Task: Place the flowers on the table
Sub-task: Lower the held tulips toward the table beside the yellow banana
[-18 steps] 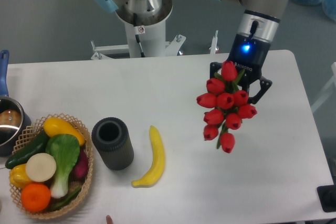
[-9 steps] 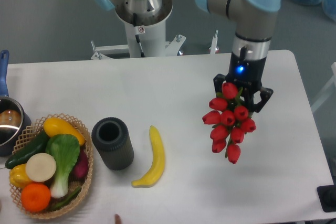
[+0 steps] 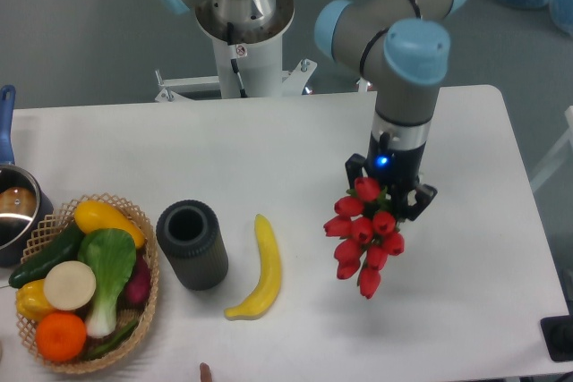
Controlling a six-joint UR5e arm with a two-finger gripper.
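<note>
— Look, the arm has moved. A moment ago the flowers (image 3: pixel 363 241) hung nearer the right edge of the table (image 3: pixel 269 145); now they are more toward the middle and closer to the front edge, and they seem lower.

— Are they on the table already?

— I think not yet. The gripper (image 3: pixel 389 187) is clenched on the stem end, and the red buds hang down below it. I cannot tell if the lowest bud touches the surface. I judge that the arm is bringing them down to lay them there, so the task is near its end, but the release is not done.

— And the other things?

— Nothing of them moved. The wicker basket (image 3: pixel 132 335) at the front left corner holds an orange, a lemon, a cucumber, some leafy greens and other vegetables. The dark cylinder cup (image 3: pixel 192 244) beside it looks empty inside. A banana (image 3: pixel 259 269) lies between the cup and the flowers. At the left edge a pot (image 3: pixel 12 212) holds something brown; I cannot say what.
</note>
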